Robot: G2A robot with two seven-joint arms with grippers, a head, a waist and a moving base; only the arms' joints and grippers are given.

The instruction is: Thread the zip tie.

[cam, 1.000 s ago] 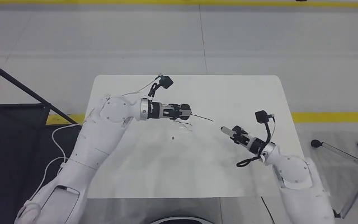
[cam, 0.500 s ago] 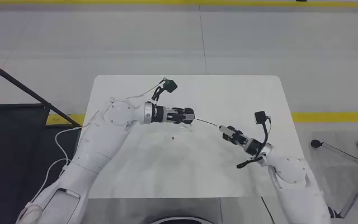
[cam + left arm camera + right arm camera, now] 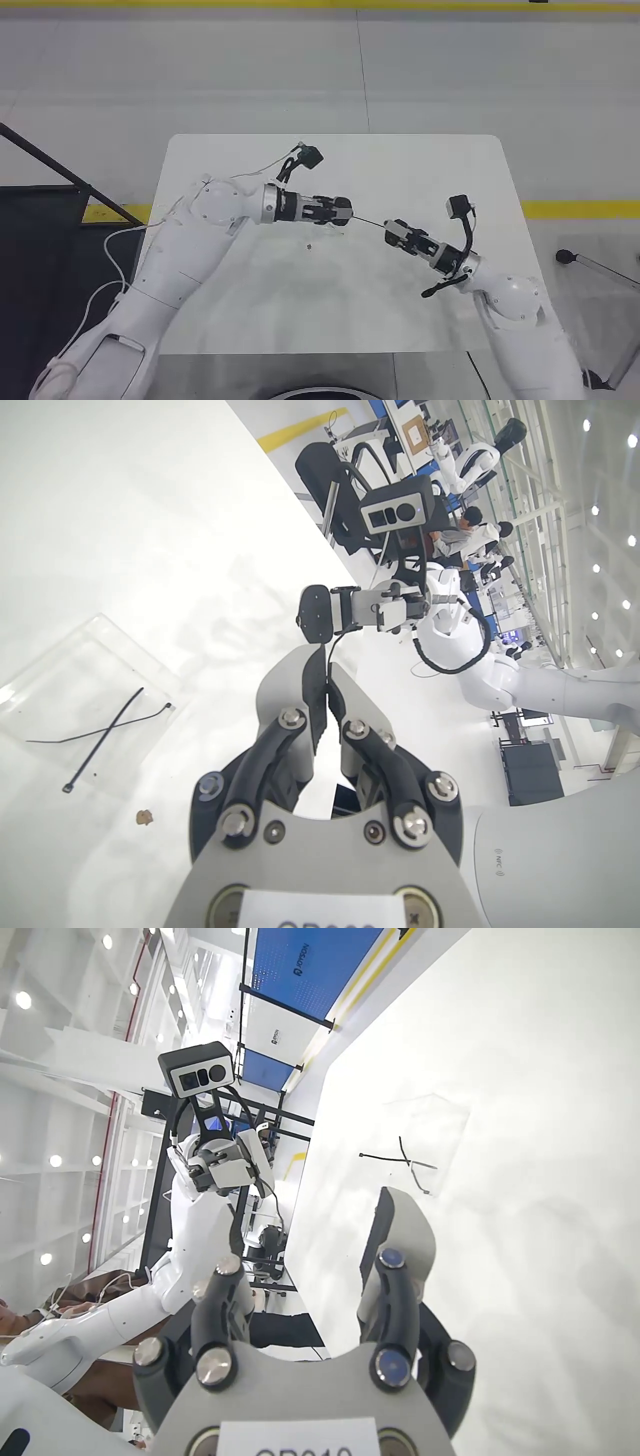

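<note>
Your left gripper (image 3: pixel 343 211) has its fingers (image 3: pixel 312 690) pinched fully shut on the zip tie (image 3: pixel 367 221). It grips near one end, so the rest of the strap sticks out free above the counter (image 3: pixel 430 165) toward your right gripper (image 3: pixel 391 232). That gripper's fingers are spread wide and I see nothing held in them. The strap's far tip lies just at them, which looks like a set-up for taking the second end so the tail can be fed through the head. I cannot tell whether the tip sits between those fingers. Two spare ties (image 3: pixel 100 727) lie crossed on a clear sheet (image 3: pixel 55 690) on the counter, near the left gripper but off the line between the two grippers.
</note>
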